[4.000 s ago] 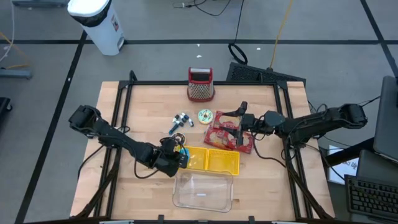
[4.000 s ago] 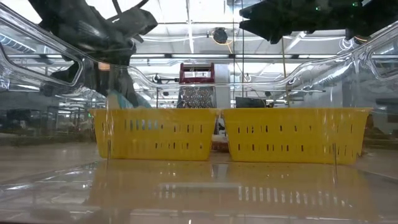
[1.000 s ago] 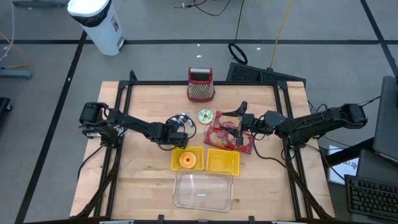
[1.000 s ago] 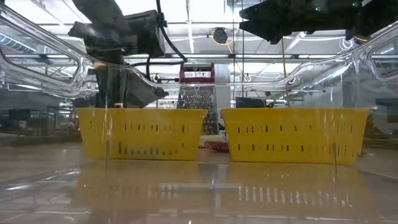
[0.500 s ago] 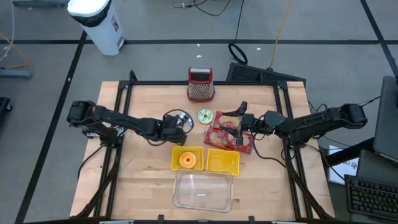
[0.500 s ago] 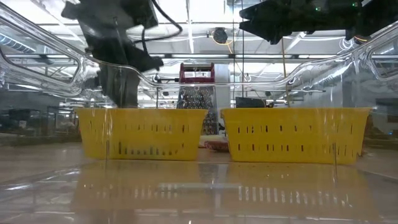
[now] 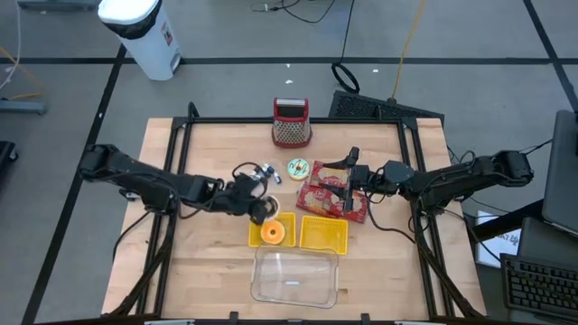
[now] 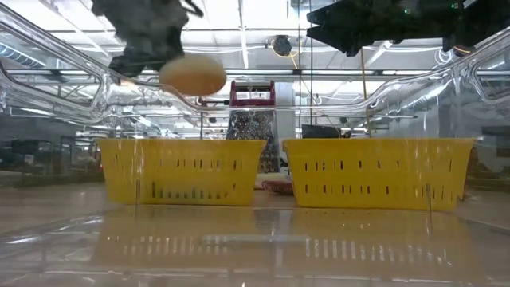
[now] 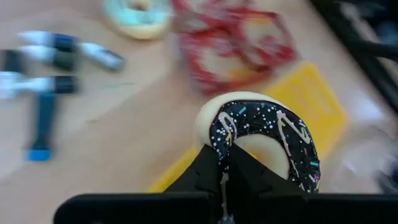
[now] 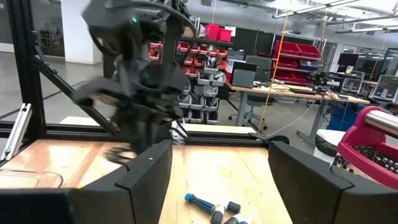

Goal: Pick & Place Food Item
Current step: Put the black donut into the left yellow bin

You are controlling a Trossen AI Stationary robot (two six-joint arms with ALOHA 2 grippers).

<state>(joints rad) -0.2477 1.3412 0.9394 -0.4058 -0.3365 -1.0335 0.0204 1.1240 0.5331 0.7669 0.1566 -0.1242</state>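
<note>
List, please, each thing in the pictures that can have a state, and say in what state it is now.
left gripper: shut on the chocolate donut, above the table.
chocolate donut: held, lifted.
right gripper: open, holding nothing, over the red package.
left yellow basket: holds an orange donut.
right yellow basket: looks empty.
clear container: no lid, empty.
green donut: lying flat on the table.

1. A light wooden tabletop (image 7: 208, 262) in a black frame carries everything.
2. Near its far edge stands a red grater (image 7: 292, 123).
3. Around the middle lie markers (image 7: 263, 174), a pale frosted donut (image 7: 297, 168) and a red packet (image 7: 330, 200).
4. Toward the near edge sit two yellow baskets (image 7: 322, 234) side by side, then a clear plastic container (image 7: 295, 277).
</note>
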